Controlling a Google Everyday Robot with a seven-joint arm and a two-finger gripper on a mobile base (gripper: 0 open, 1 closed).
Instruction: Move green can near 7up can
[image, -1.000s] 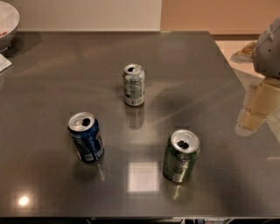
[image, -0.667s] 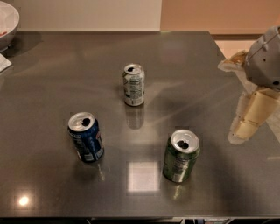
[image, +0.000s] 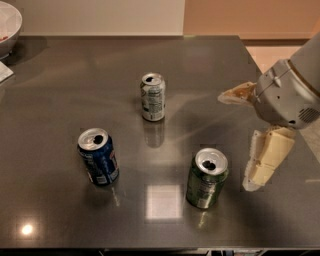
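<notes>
The green can (image: 207, 178), dark olive with a silver top, stands upright on the dark table (image: 60, 90) at the front right. The 7up can (image: 152, 96), silver-white with green markings, stands upright near the table's middle, behind and to the left of the green can. My gripper (image: 235, 141) is at the right, above the table and just right of the green can. It is open and empty, with one pale finger (image: 235, 94) pointing left and the other (image: 263, 160) pointing down beside the can. It touches neither can.
A blue can (image: 98, 156) stands upright at the front left. A white bowl (image: 7, 27) sits at the far left corner, with a white sheet edge (image: 4, 72) below it. The table's right edge runs close behind the gripper.
My gripper has moved left, in over the table's right side and closer to the green can. The three cans have not moved.
</notes>
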